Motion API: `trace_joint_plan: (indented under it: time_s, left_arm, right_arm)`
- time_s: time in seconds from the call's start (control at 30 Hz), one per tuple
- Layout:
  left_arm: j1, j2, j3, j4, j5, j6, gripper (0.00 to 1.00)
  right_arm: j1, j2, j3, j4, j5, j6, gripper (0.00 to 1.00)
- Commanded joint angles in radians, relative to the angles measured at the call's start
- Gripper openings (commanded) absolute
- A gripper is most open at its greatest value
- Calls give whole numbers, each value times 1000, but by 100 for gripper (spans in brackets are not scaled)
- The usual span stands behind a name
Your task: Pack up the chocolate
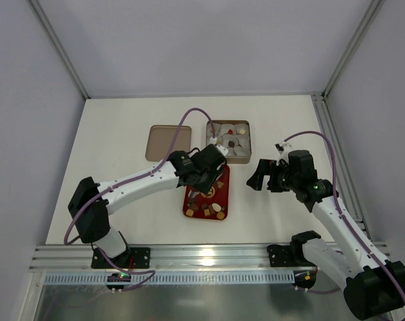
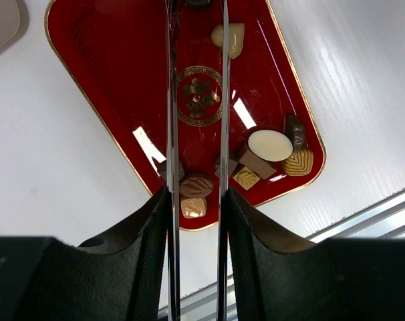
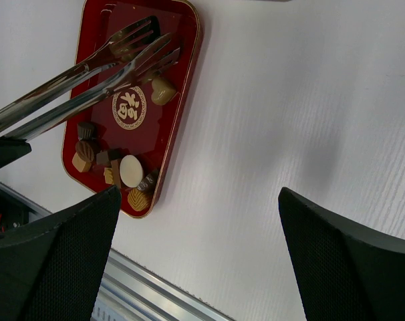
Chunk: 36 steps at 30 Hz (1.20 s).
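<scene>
The left tool (image 2: 197, 194) is narrowed on a pair of metal tongs (image 2: 171, 100), whose slightly parted tips hang over the far half of the red tray (image 2: 89, 67). Most of the chocolate (image 2: 269, 144) lies clustered at the tray's near end, with one tan piece beside the tong tips. The right tool (image 3: 199, 194) gapes wide over the bare surface (image 3: 289, 100) right of the tray.

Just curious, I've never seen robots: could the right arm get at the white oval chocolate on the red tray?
Probably yes: the open right gripper hovers beside the red tray, and the white oval chocolate lies uncovered, clear of the tongs.
</scene>
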<state>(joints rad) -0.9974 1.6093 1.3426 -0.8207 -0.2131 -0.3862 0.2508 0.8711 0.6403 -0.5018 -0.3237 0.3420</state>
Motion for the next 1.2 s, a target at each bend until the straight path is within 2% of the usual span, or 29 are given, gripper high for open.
trace_joint_plan:
  time_s: [0.0,0.4,1.17]
  left_arm:
    - [-4,0,36,8,3,3,38]
    - [-6,-6,41,-6,-9,1,29]
    - [-6,-71,52,-43,-54,-5,28]
  right_arm:
    - [7,-6,5,25,6,-8,100]
    - [10,-6,5,25,5,-8,100]
    - [13,-3,4,26,5,-8,100]
